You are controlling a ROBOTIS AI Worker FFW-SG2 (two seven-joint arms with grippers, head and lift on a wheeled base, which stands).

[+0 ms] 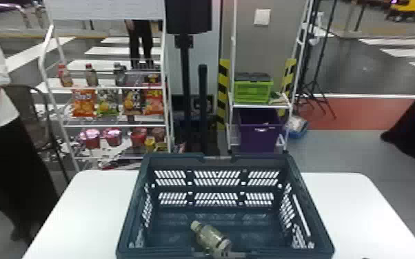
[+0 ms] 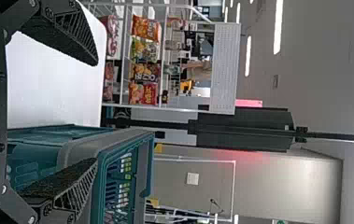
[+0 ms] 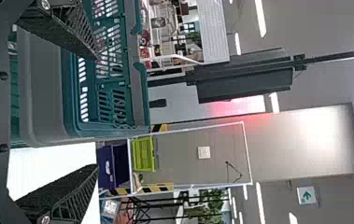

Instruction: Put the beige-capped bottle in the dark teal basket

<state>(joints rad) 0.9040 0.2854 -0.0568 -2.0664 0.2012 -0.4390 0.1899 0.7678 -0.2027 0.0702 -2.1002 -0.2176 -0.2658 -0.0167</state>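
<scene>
The dark teal basket (image 1: 213, 232) stands on the white table. Inside it, near its front wall, the beige-capped bottle (image 1: 210, 238) lies slanted, cap pointing to the back left and base close to the front rim. In the left wrist view my left gripper (image 2: 95, 111) is open and holds nothing; one finger overlaps the basket (image 2: 102, 172), the other is over the table side. My right gripper (image 3: 97, 112) is likewise open and unloaded in the right wrist view, with one finger in front of the basket (image 3: 48, 88) and the other beyond its side.
White table surface (image 1: 93, 203) extends on both sides of the basket. Behind the table stand a snack rack (image 1: 113, 87) at left, a black post (image 1: 185, 86) in the middle, and a shelf with a green crate (image 1: 253, 90) and a purple bin (image 1: 260, 132).
</scene>
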